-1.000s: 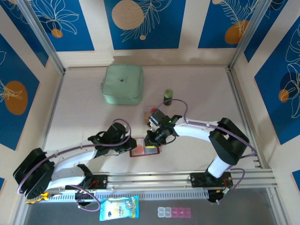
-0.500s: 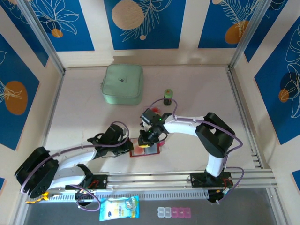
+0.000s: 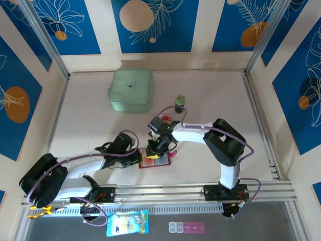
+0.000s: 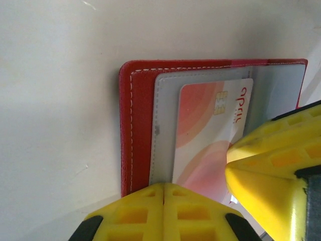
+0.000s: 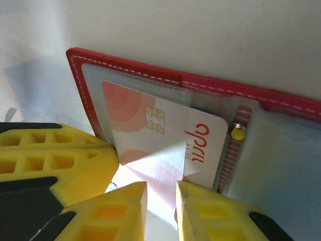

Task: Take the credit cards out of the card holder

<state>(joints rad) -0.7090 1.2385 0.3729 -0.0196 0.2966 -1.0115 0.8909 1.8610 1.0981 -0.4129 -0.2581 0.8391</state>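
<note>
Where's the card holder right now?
Top view: card holder lies open, near-centre of the table, left gripper at its left edge, right gripper over it.

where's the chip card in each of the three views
top external: the credit card is a pale pink patch on the open card holder, centre and a little below the middle.
left wrist: the credit card is right of centre, standing on end, chip near the top.
right wrist: the credit card is in the centre, tilted, chip facing up.
shared landmark: the card holder's red stitched border.
</note>
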